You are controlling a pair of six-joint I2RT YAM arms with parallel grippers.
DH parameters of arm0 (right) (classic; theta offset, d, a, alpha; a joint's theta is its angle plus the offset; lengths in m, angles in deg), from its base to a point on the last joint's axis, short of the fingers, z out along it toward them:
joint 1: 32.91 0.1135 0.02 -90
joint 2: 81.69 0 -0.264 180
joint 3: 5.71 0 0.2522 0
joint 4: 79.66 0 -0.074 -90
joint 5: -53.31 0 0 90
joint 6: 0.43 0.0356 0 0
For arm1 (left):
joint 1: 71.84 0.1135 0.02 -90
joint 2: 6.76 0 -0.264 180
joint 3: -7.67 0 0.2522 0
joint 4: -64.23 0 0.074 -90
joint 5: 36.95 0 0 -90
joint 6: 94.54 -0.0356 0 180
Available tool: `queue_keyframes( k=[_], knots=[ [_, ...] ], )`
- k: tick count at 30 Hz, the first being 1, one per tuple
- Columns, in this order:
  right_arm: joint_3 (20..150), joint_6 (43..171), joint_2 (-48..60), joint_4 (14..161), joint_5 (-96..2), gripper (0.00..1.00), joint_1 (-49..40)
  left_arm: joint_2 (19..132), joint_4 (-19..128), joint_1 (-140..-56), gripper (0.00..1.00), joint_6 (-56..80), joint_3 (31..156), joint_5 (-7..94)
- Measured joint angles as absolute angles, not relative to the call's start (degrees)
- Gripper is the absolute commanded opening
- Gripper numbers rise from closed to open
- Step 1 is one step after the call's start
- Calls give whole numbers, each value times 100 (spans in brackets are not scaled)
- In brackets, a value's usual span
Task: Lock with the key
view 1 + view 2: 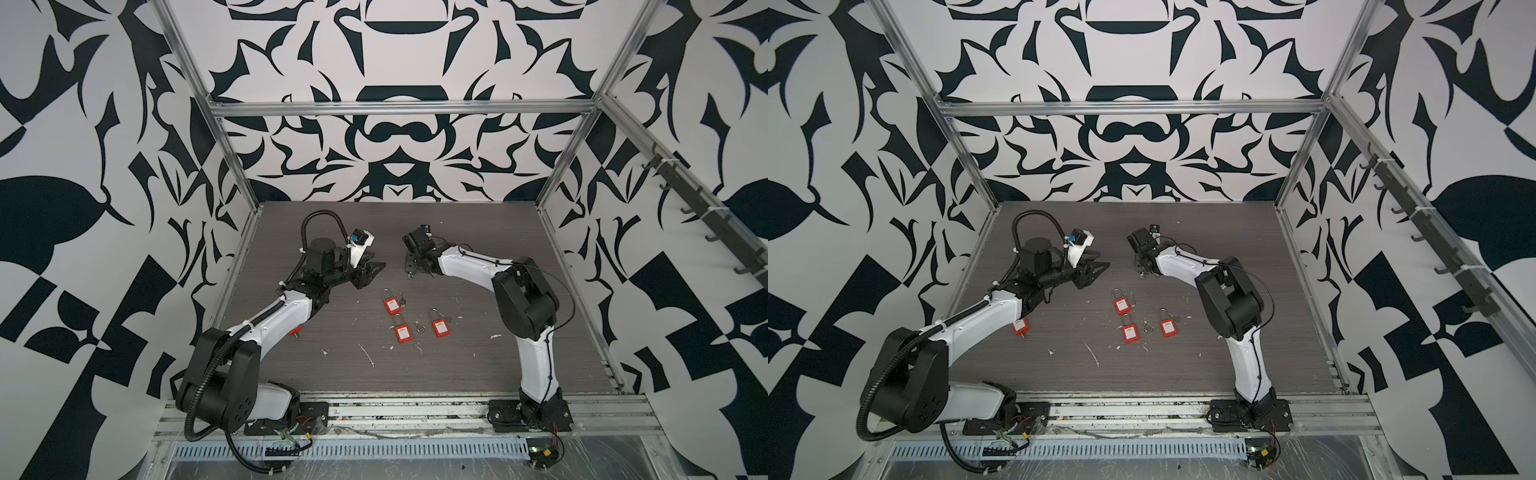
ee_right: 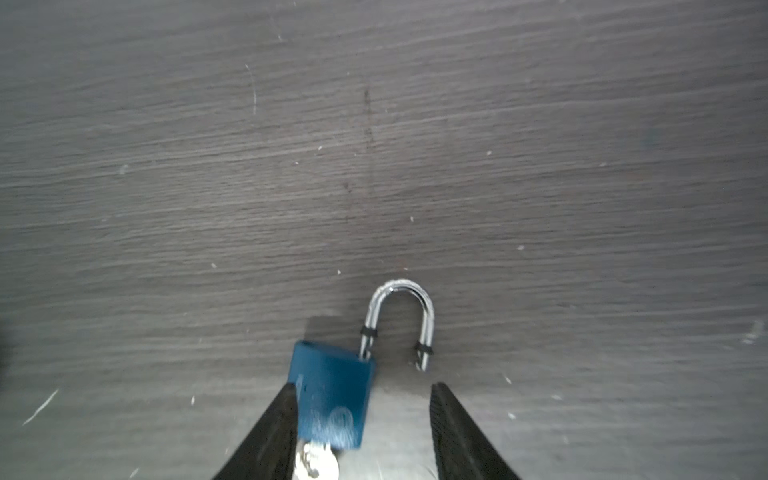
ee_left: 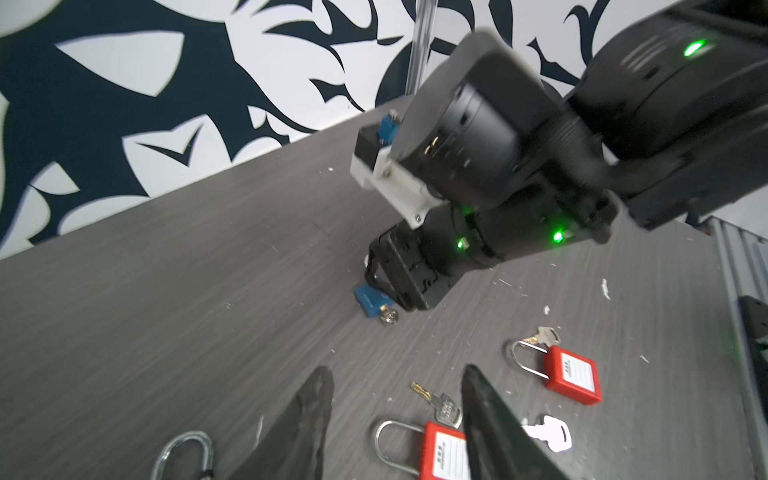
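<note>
Grey table (image 1: 457, 353), far side: right gripper (image 2: 363, 386) spread around blue padlock (image 2: 332, 395), key (image 2: 316, 459) blurry and cut off. Left gripper (image 3: 397, 370) spread too, empty.

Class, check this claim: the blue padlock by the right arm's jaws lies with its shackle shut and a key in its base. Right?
No: the shackle is open, its free end out of the body, as the right wrist view shows. The blue padlock does have a key in its base.

Open padlock (image 2: 328, 374) between right hand (image 2: 363, 386) fingers, four padlocks (image 1: 402, 332) nearer front
</note>
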State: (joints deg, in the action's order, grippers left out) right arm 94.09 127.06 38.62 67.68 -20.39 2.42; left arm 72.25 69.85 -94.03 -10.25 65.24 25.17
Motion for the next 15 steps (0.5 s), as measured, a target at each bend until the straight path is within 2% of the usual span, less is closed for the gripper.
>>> queue_keyframes(
  k=[15],
  knots=[
    [9547, 13167, 4214, 6834, -2096, 54, 246, 7437, 7265, -9403, 55, -1305, 6522, 2668]
  ],
)
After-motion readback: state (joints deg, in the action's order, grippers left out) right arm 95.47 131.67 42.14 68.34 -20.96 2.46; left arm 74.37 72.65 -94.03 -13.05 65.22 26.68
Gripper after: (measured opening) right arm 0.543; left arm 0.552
